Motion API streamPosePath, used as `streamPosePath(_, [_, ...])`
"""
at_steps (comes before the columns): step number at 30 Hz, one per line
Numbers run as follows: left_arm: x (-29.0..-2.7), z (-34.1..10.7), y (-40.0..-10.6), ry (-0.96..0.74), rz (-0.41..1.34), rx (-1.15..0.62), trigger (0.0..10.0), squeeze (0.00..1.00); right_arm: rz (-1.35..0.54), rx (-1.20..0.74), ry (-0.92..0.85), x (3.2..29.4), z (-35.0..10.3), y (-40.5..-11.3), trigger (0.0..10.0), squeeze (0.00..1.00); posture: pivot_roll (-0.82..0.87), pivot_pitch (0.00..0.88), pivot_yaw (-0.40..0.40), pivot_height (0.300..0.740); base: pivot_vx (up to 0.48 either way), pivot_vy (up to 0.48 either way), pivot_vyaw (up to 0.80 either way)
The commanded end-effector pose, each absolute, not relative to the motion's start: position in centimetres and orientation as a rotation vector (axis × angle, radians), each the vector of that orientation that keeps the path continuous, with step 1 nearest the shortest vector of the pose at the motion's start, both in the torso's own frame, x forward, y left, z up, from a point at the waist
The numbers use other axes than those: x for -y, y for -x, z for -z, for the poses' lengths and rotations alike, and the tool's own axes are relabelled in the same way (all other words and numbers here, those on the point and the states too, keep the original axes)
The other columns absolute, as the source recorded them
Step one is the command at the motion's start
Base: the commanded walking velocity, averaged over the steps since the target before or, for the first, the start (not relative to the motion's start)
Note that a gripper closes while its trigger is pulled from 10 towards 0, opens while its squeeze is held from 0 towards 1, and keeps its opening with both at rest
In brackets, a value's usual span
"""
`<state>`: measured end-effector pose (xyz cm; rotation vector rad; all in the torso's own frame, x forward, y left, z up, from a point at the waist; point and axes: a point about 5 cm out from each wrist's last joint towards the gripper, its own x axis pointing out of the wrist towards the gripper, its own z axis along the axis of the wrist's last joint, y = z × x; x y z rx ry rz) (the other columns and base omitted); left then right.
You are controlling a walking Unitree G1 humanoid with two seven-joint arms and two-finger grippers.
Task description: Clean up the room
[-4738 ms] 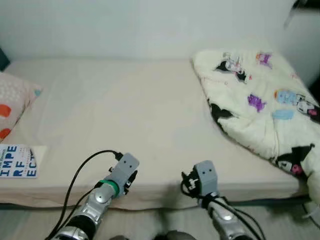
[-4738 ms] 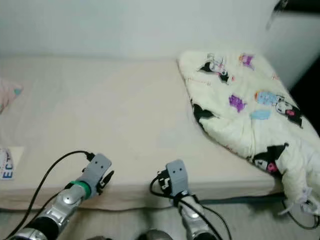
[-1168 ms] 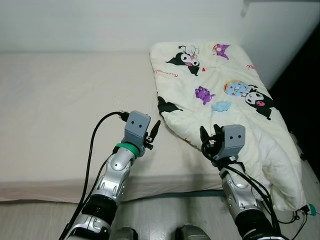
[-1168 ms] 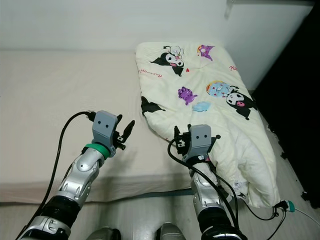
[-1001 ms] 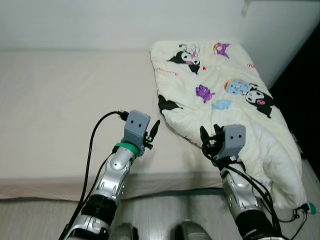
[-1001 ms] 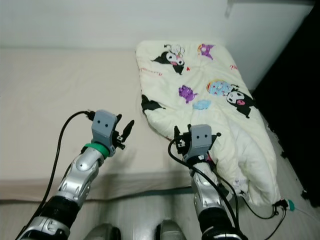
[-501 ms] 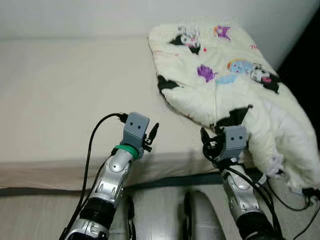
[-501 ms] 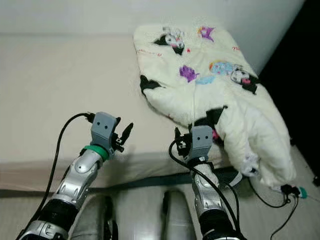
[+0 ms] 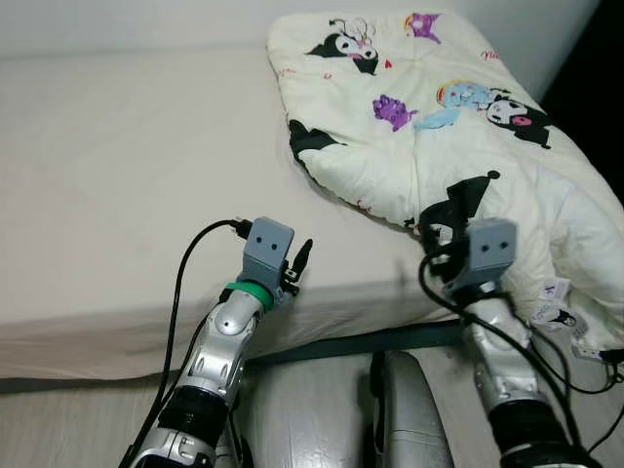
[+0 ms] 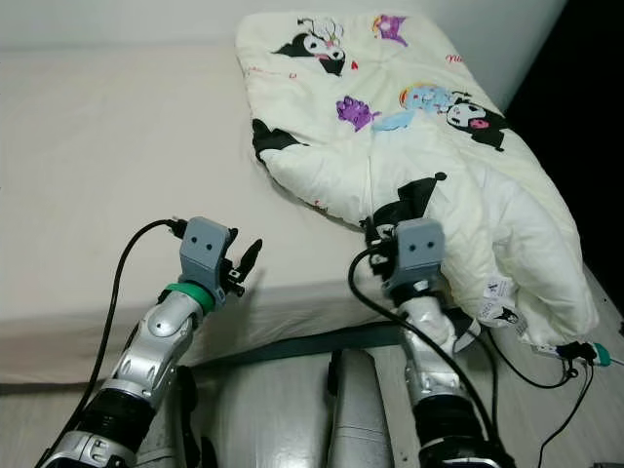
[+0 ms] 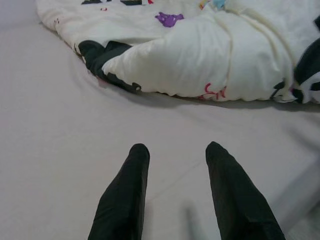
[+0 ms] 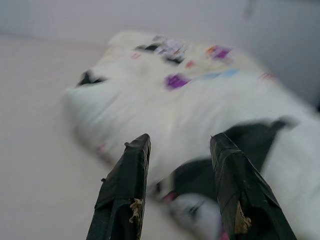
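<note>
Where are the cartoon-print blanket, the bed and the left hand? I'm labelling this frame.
cartoon-print blanket (image 9: pixel 429 146): left eye view, on its cream middle panel.
bed (image 9: pixel 117 195): left eye view, on the bare beige sheet.
left hand (image 11: pixel 175 150): left wrist view, midway between its open fingertips.

A broad stretch of bare bed (image 9: pixel 127 166) is left free ahead of the left gripper (image 11: pixel 175 150), whose jaws are held apart over the sheet, while the way ahead of the right gripper (image 12: pixel 180 145) is blocked by the bunched cartoon-print quilt (image 9: pixel 429 127) overhanging the bed's edge.
</note>
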<state>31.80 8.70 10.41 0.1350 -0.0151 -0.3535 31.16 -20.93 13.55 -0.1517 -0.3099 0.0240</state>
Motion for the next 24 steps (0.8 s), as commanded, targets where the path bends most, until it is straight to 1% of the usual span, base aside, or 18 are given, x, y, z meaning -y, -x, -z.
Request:
streamPosePath(1, [-9.0,-9.8,-31.5,-0.139,0.353,-0.013,10.0,0.0,0.056,0.358,0.158,22.8,-15.1,-30.9,10.0,0.0,-0.06,0.0,0.052,0.545,0.0,0.0,0.0])
streamPosePath(2, [-9.0,-9.8,-31.5,-0.139,0.353,-0.013,10.0,0.0,0.056,0.358,0.158,22.8,-15.1,-30.9,10.0,0.0,-0.06,0.0,0.052,0.545,0.0,0.0,0.0])
streamPosePath(3, [-9.0,-9.9,-31.5,-0.14,0.352,-0.013,10.0,0.0,0.092,0.375,0.163,23.8,-15.7,-30.7,10.0,0.0,-0.07,0.0,0.055,0.545,0.0,0.0,0.0])
streamPosePath(4, [-9.0,-9.9,-31.5,-0.14,0.352,-0.013,10.0,0.0,0.092,0.375,0.163,23.8,-15.7,-30.7,10.0,0.0,-0.07,0.0,0.055,0.545,0.0,0.0,0.0])
streamPosePath(5, [-9.0,-9.9,-31.5,-0.14,0.352,-0.014,10.0,0.0,0.111,0.38,0.165,24.4,-16.0,-30.6,10.0,0.0,-0.07,0.0,0.055,0.545,0.0,0.0,0.0])
streamPosePath(6, [-9.0,-9.9,-31.5,-0.142,0.352,-0.015,10.0,0.0,0.155,0.371,0.158,25.8,-16.1,-30.4,10.0,0.58,-0.07,0.0,0.06,0.545,0.0,0.0,0.0])
streamPosePath(7, [-9.1,-10.0,-31.6,-0.145,0.351,-0.017,10.0,0.0,0.219,0.353,0.14,28.0,-16.1,-30.1,10.0,1.0,-0.07,0.003,0.063,0.545,0.0,0.0,0.0])
streamPosePath(8, [-9.1,-10.0,-31.6,-0.146,0.351,-0.018,10.0,0.0,0.235,0.349,0.128,28.6,-16.1,-30.0,10.0,1.0,-0.07,0.003,0.063,0.545,0.0,0.0,0.0])
streamPosePath(10, [-9.1,-10.0,-31.6,-0.146,0.351,-0.018,10.0,0.0,0.235,0.349,0.128,28.6,-16.1,-30.0,10.0,1.0,-0.07,0.003,0.063,0.545,0.0,0.0,0.0])
streamPosePath(11, [-9.2,-10.1,-31.7,-0.148,0.348,-0.018,10.0,0.0,0.246,0.309,0.098,30.1,-15.9,-30.5,10.0,1.0,-0.05,0.019,0.066,0.545,0.0,0.0,0.0])
streamPosePath(12, [-9.2,-10.1,-31.7,-0.148,0.348,-0.018,10.0,0.0,0.246,0.309,0.098,30.1,-15.9,-30.5,10.0,1.0,-0.05,0.019,0.066,0.545,0.0,0.0,0.0])
streamPosePath(16, [-9.6,-10.4,-31.7,-0.155,0.34,-0.017,10.0,0.0,0.258,0.238,0.061,32.5,-16.4,-31.7,10.0,1.0,-0.04,0.038,0.075,0.545,0.0,0.0,0.0])
streamPosePath(17, [-9.6,-10.4,-31.7,-0.155,0.34,-0.017,10.0,0.0,0.258,0.238,0.061,32.5,-16.4,-31.7,10.0,1.0,-0.04,0.038,0.075,0.545,0.0,0.0,0.0])
streamPosePath(20, [-10.2,-10.5,-31.5,-0.166,0.334,-0.017,10.0,0.0,0.221,0.194,0.007,33.1,-17.2,-33.0,10.0,1.0,-0.02,0.056,0.067,0.545,0.0,0.0,0.0])
streamPosePath(24, [-10.7,-10.6,-31.3,-0.171,0.316,-0.016,10.0,0.0,0.197,0.145,-0.013,33.1,-17.2,-33.7,10.0,1.0,0.0,0.068,0.063,0.545,0.0,0.0,0.0])
